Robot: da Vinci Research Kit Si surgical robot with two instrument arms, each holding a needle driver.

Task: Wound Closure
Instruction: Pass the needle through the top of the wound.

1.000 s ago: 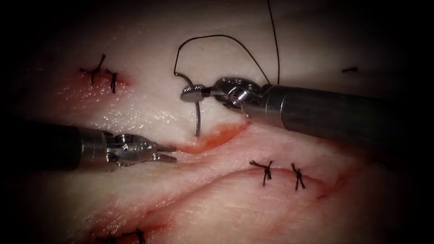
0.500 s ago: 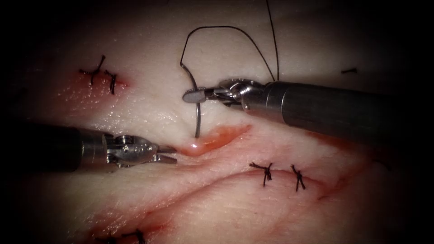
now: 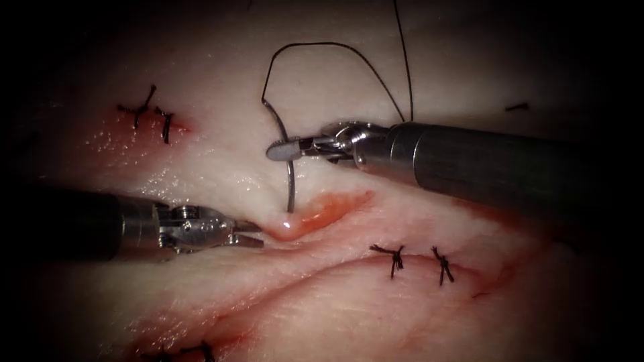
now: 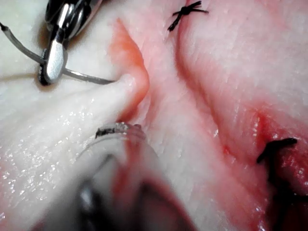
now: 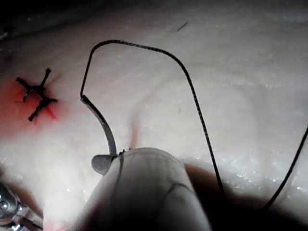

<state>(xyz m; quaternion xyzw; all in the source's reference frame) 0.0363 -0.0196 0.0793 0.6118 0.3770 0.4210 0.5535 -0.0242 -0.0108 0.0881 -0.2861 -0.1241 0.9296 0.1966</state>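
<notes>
Steel curved needle (image 3: 290, 171) clamped in right tool (image 3: 282, 149), jaws closed on it about a third down from swaged end. Tip down at upper lip of cut (image 3: 315, 211), seems just entering tissue (image 3: 221, 87); over last second it sinks lower and lip bulges. Left tool (image 3: 247, 234) holds nothing, jaws slightly parted just left of cut. Thread (image 3: 335, 50) loops above. Judgement: needle stiff, slick, rolls if gripped at tip; grip mid-body. Tissue soft, wet, tears easily.
</notes>
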